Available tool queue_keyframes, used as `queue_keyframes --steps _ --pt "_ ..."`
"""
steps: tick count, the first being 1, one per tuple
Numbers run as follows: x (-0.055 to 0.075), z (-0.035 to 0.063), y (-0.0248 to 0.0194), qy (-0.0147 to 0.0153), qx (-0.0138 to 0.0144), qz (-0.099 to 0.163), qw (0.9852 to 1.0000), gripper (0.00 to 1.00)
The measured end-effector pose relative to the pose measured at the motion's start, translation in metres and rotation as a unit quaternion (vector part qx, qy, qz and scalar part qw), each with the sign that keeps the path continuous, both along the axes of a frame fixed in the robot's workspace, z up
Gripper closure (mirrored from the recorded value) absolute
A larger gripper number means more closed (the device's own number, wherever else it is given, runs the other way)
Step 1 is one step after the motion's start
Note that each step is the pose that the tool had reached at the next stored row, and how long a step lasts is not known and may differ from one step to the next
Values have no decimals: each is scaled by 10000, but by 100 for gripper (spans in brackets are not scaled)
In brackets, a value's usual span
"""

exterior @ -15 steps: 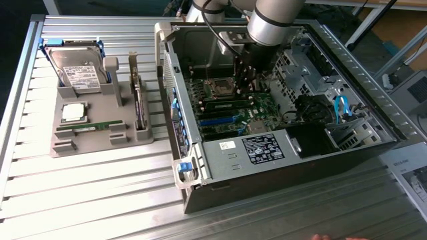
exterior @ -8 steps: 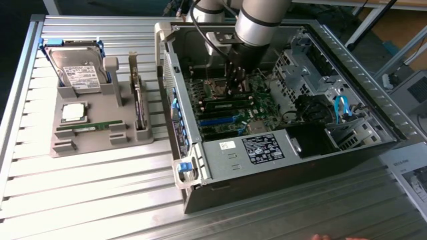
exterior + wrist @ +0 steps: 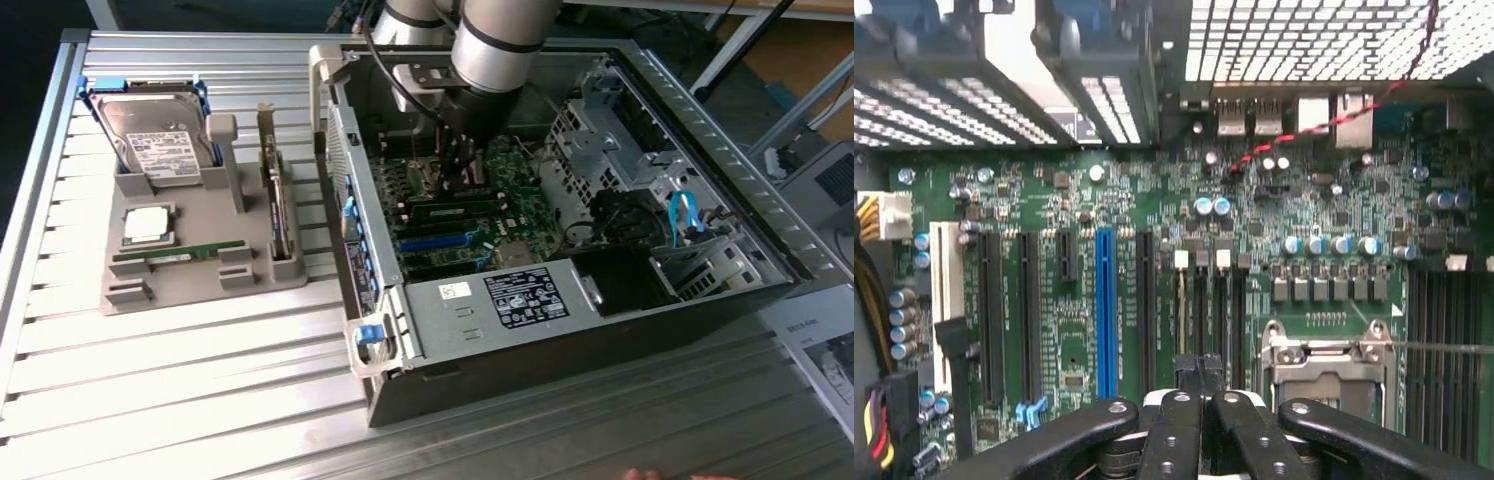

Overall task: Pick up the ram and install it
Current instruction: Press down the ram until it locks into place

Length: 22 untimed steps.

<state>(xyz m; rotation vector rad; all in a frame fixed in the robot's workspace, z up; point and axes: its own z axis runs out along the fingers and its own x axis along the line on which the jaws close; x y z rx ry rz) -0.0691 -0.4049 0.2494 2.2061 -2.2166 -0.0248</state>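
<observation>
Exterior view: your arm is reaching down into the open computer case (image 3: pixel 561 310), with the gripper (image 3: pixel 461 178) low over the motherboard (image 3: pixel 461 235).
Wrist view: you're looking straight along the board (image 3: pixel 1084 330); the gripper (image 3: pixel 1199 368) hangs over the bank of narrow dark slots (image 3: pixel 1211 310), between the blue slot (image 3: pixel 1105 310) and the processor socket (image 3: pixel 1324 375).
Gripper: fingers pinched right together, tips touching, and you can see nothing between them.
Ram: the slim green stick (image 3: pixel 180 253) lies flat in its cradle on the grey parts holder (image 3: pixel 174 292), out on the tabletop (image 3: pixel 174 400) at the exterior view's left, well apart from the case.
Neighbours: the square silver processor chip (image 3: pixel 147 225) sits just beside the ram, the hard drive (image 3: pixel 158 140) stands beyond it, and the dark expansion card (image 3: pixel 278 215) stands on edge between holder and case. Don't mix them up.
Step in hand: by my reading the pick-up is not yet done; you're over the install area with nothing in your grip.
What the next move calls for: a grasp on that stick needs the fingers spread first, then squared across its long thin edges.
Watch for: the case wall stands between gripper and holder, so clearance matters.
</observation>
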Motion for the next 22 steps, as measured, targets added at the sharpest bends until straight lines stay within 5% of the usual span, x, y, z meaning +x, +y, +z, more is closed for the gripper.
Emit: queue_keyframes --steps 7,22 --pt "-102 -1 7 -34 1 -1 10000 90" --pt "-110 0 -11 -35 0 0 10000 90"
